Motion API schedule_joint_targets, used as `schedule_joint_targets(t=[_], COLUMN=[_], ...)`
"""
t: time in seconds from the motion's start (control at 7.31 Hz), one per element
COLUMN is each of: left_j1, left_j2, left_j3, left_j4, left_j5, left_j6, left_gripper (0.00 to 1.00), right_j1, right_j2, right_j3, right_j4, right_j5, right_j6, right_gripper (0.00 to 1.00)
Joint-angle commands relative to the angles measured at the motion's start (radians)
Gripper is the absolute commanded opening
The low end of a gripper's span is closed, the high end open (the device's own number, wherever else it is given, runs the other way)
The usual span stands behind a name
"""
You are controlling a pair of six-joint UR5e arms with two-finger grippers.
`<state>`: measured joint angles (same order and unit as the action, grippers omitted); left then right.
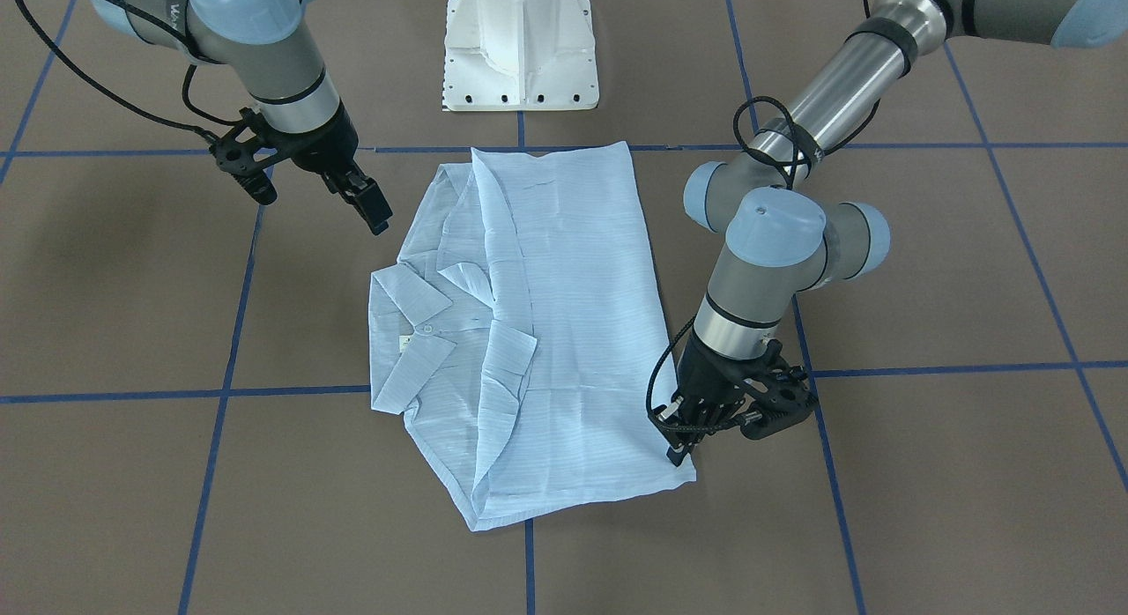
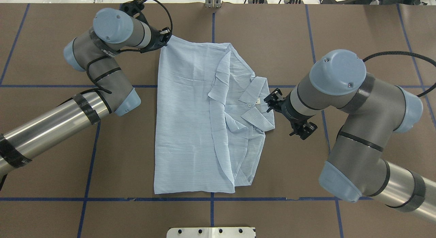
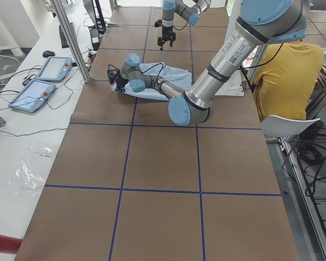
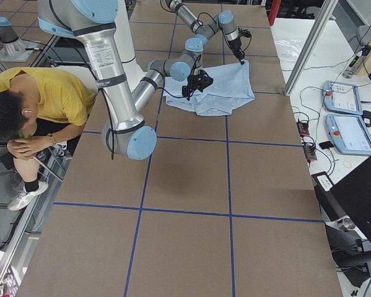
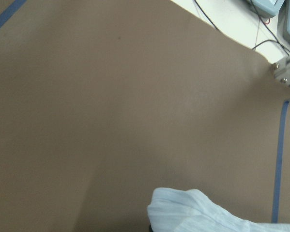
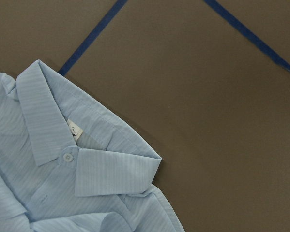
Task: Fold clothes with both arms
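The light-blue shirt (image 1: 564, 333) lies flat on the brown table, partly folded lengthwise, with its collar (image 2: 253, 94) and white label (image 6: 73, 129) facing up. It also shows in the overhead view (image 2: 187, 122). My left gripper (image 1: 677, 452) is down at the shirt's far corner and is shut on that corner. Bunched cloth (image 5: 198, 215) shows at the bottom of the left wrist view. My right gripper (image 1: 322, 205) is open and empty. It hovers above the table just beside the collar (image 6: 43, 121).
The white pedestal base (image 1: 520, 51) stands at the robot's side of the table. Blue tape lines (image 1: 220, 390) cross the brown surface. A person in yellow (image 4: 43, 93) sits beside the table. Two control tablets (image 4: 346, 111) and a metal post (image 3: 70, 38) are at the far side.
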<state>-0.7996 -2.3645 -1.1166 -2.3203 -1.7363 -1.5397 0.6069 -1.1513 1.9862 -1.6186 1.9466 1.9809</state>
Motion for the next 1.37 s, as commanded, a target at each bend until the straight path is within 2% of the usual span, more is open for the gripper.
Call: schedule_joint_targets(t=[0.0,0.14,0.41,0.55,0.82,0.96,1.09,1.23], left_j1=[-0.01,-0.038,-0.094,-0.119,-0.124,-0.125,-0.125,-0.125], left_j2=[-0.021,0.029,0.222,0.299,0.346,0.349,0.35,0.35], left_j3=[0.011,-0.079,-0.361,-0.447,-0.491,-0.494,-0.494,-0.493], left_j4=[-0.014,-0.01,-0.007,-0.005,-0.005,-0.005,-0.004,-0.004], left_j5=[-0.046,-0.168,-0.285,-0.327,-0.33,-0.332,-0.33,-0.33], left_j6=[0.016,0.021,0.082,0.148,0.164,0.164,0.164,0.164], left_gripper=[1.0,1.0,1.0,1.0,1.0,1.0,1.0,1.0], right_j1=[-0.056,-0.122,-0.215,-0.267,-0.392,-0.418,-0.459,-0.46], right_j2=[0.018,0.031,0.068,0.093,0.171,0.176,0.203,0.253], right_j3=[-0.054,-0.075,-0.087,-0.086,-0.095,-0.107,-0.157,-0.232], right_j4=[0.172,0.195,0.166,0.088,-0.128,-0.157,-0.158,-0.161], right_j5=[-0.084,-0.2,-0.242,-0.267,-0.421,-0.457,-0.539,-0.551], right_j6=[0.004,-0.003,-0.092,-0.219,-0.551,-0.647,-0.748,-0.804], right_gripper=[1.0,1.0,1.0,1.0,1.0,1.0,1.0,1.0])
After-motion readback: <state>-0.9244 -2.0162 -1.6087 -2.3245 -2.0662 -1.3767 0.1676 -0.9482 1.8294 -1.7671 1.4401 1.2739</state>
